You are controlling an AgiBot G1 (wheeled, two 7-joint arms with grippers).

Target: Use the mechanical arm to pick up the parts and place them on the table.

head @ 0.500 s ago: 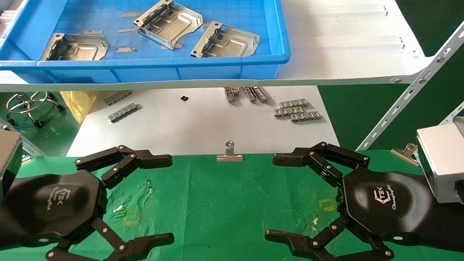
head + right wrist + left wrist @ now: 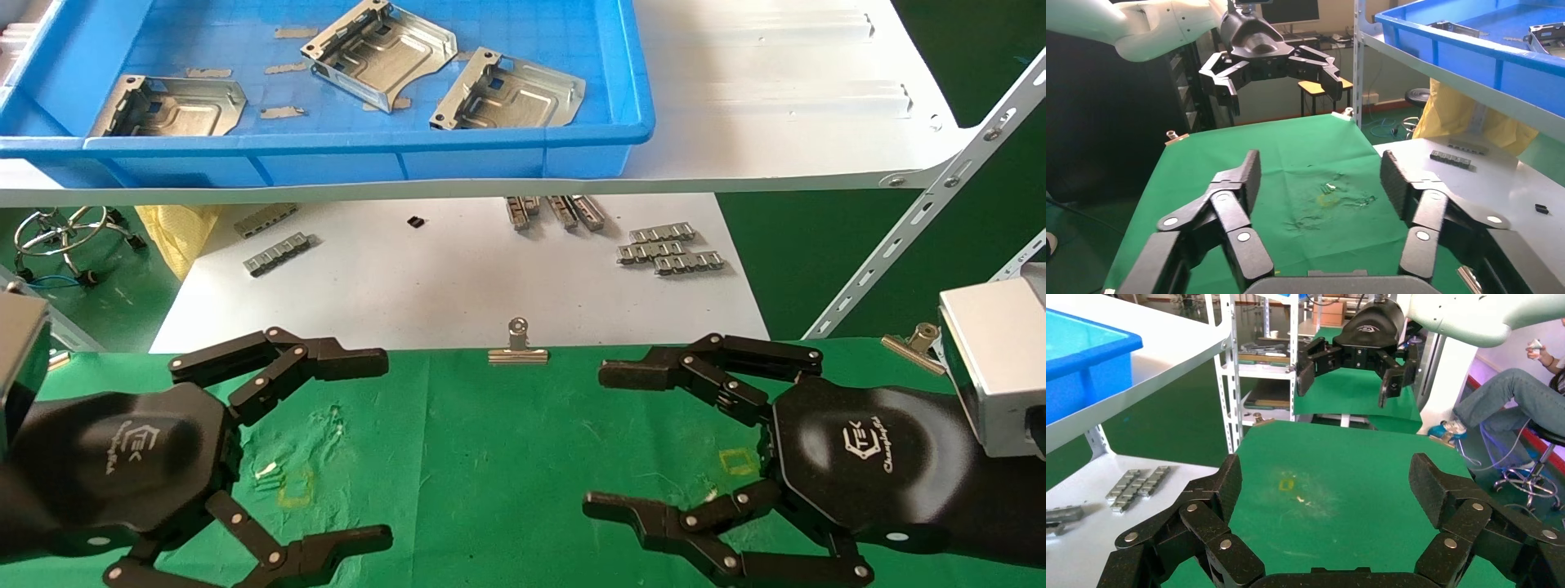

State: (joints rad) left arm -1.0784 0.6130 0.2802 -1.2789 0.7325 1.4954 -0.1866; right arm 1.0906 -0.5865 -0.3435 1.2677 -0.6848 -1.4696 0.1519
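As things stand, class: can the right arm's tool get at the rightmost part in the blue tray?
Probably yes: the right tool is open over the table, and the part lies uncovered.

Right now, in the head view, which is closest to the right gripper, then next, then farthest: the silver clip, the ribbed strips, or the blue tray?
From the right gripper:
1. Silver clip, on the green cloth's far edge, just to its left.
2. Ribbed strips, farther back on the white sheet.
3. Blue tray, up on the shelf, holding three parts.

Parts in bin on shelf.
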